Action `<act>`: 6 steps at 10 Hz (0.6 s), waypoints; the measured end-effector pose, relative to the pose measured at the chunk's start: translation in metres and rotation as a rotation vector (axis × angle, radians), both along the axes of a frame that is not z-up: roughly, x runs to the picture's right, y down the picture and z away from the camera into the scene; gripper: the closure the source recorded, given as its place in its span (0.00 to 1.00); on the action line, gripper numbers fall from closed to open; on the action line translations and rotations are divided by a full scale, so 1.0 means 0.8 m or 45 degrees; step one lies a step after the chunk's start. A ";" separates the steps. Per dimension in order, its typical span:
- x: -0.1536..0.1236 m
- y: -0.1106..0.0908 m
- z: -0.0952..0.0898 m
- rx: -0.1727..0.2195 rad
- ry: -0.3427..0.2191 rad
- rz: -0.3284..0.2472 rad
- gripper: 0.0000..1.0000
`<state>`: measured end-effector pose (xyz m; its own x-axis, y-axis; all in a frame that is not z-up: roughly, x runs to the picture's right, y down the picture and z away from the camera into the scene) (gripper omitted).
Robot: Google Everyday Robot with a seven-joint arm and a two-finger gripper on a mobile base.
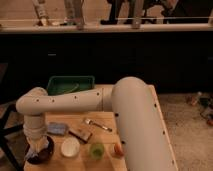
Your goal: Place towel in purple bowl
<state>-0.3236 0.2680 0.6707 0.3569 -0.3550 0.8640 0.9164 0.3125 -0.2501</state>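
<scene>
Towel (36, 153), pale and bunched, lay in the purple bowl (47, 150) at the table's (105, 123) front left corner, beneath our gripper (35, 149). We could not tell the jaws' state; placement looked nearly done, release and withdrawal remaining.

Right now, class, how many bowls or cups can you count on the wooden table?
3: a dark bowl at front left under the gripper, a white bowl beside it, then a green cup. The arm may hide others.

Right of the gripper (38, 150) on the counter (107, 150): white bowl (70, 147), green cup (96, 149), fork (97, 124); green bin (70, 84) behind.
</scene>
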 end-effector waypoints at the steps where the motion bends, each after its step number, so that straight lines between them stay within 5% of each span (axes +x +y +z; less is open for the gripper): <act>1: 0.000 0.001 0.001 -0.002 0.001 0.000 0.97; 4: 0.000 0.001 0.000 -0.001 0.000 0.000 0.98; 6: 0.000 0.001 0.000 -0.001 0.000 0.000 0.80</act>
<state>-0.3236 0.2685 0.6710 0.3571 -0.3541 0.8643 0.9164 0.3121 -0.2508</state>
